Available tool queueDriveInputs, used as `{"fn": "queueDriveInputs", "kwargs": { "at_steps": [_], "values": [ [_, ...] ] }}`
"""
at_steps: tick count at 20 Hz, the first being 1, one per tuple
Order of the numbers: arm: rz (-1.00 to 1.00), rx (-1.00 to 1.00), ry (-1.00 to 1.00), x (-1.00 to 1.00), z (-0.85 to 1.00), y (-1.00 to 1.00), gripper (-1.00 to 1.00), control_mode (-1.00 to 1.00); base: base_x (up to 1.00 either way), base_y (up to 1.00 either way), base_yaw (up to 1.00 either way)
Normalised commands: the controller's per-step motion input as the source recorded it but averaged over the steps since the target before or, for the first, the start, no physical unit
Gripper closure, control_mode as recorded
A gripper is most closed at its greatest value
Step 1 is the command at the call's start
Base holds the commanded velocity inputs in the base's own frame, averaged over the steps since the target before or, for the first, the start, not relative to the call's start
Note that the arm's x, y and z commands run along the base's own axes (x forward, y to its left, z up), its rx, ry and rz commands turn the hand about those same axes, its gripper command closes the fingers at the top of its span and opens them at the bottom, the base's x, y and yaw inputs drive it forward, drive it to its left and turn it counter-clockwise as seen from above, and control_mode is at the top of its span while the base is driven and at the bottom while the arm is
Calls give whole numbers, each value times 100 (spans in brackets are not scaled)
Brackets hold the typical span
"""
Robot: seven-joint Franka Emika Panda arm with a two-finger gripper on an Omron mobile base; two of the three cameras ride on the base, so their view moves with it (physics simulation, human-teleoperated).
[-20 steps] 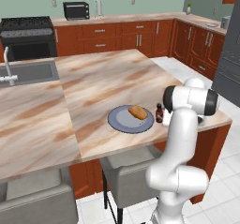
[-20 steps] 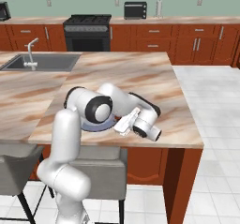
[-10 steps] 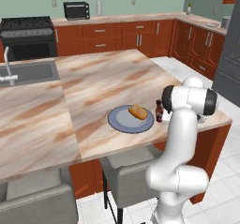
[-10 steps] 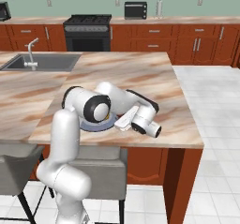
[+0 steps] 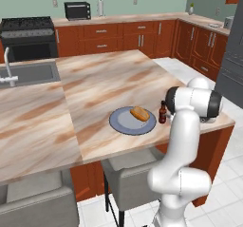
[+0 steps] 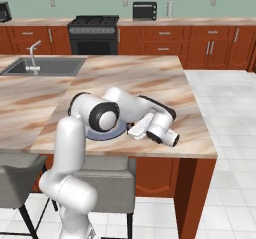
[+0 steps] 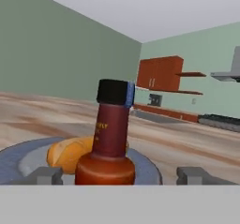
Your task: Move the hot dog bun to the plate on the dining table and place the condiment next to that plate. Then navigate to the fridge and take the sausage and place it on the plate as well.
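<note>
- Simulated kitchen: red-brown cabinets, green walls, stove (image 5: pixel 26 31) at the back, sink (image 5: pixel 26 74) set in the near counter.
- Dining table (image 5: pixel 109 79) with veined marble top; blue-grey plate (image 5: pixel 132 121) sat near its front edge.
- Hot dog bun (image 5: pixel 140 113) lay on the plate, toward the rim nearest the bottle.
- Condiment (image 5: pixel 163 113) stood upright on the marble just beside the plate, apparently already set down.
- Gripper (image 7: pixel 121 175) was spread wide in the hand view, fingertips (image 7: pixel 47 175) either side of the bottle base, no visible contact; bottle not pinched.
- Bun (image 7: pixel 70 153) and plate rim (image 7: pixel 18 153) sat directly behind the bottle (image 7: pixel 110 138) along the hand's line.
- Risk: a sideways or rotating retreat could catch the slim bottle with a finger and tip it; tall, narrow, likely top-heavy.
- Risk: a tipped bottle would fall toward plate and bun, or roll off the nearby table edge.
- Risk: any forward creep would push bottle into the plate rim and shift both.
- Safest guess: straight pull-back along the finger axis before swinging the arm.
- Fridge and sausage part not yet started.
</note>
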Motion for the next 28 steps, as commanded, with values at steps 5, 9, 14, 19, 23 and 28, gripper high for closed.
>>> {"fn": "queueDriveInputs", "kwargs": {
  "at_steps": [5, 9, 14, 19, 23, 28],
  "values": [
    [0, 0, 0, -32, 57, 0, -100, -100, 0, 0, 0],
    [0, 0, -5, -54, 100, 0, -100, -100, 0, 0, 0],
    [2, 0, -5, -37, 100, 23, -100, -100, 0, 0, 0],
    [5, 0, -3, -20, 100, 38, -100, -100, 0, 0, 0],
    [-5, -6, 0, -21, 100, 74, -100, -100, 0, 0, 0],
    [-37, -4, 20, -38, 98, 65, -100, -100, 0, 0, 0]
  ]
}}
